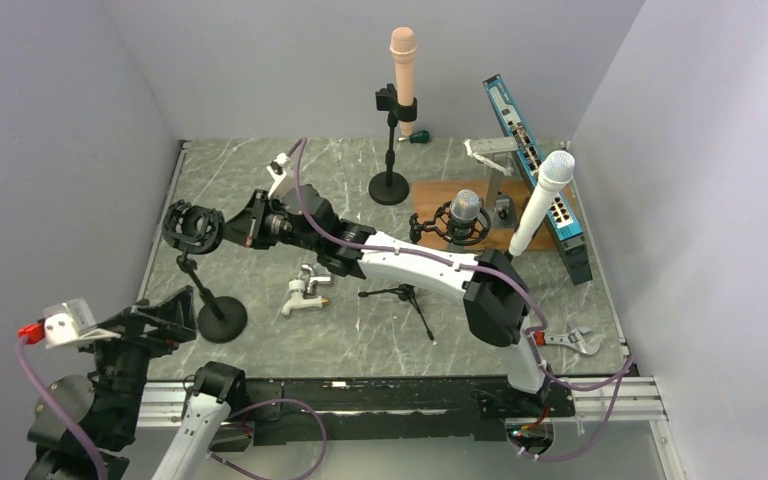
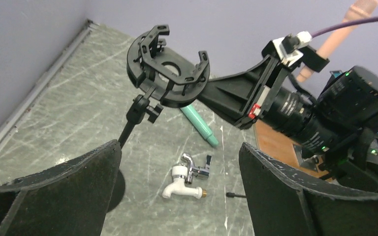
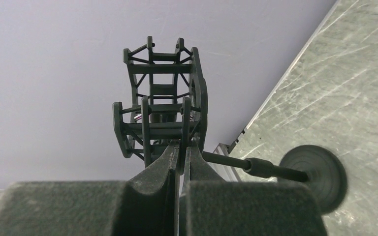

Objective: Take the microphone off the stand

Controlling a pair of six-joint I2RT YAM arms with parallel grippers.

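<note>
A black shock mount (image 1: 193, 225) with nothing in its ring tops a round-based stand (image 1: 222, 320) at the left. My right gripper (image 1: 224, 231) is shut on the mount's rim; the right wrist view shows the fingers pinching a black ring edge (image 3: 182, 152). The left wrist view shows the same bare mount (image 2: 170, 69). My left gripper (image 2: 178, 147) is open and empty, high at the near left (image 1: 155, 318). A peach microphone (image 1: 403, 70) stands clipped upright in a stand (image 1: 391, 165) at the back. A silver microphone (image 1: 465, 208) sits in a second shock mount.
A white microphone (image 1: 542, 200) leans at the right beside a blue network switch (image 1: 540, 165). A white and chrome faucet (image 1: 305, 290) and a small tripod (image 1: 405, 295) lie mid-table. A teal microphone (image 2: 199, 125) lies under the right arm. A wrench (image 1: 575, 340) lies near right.
</note>
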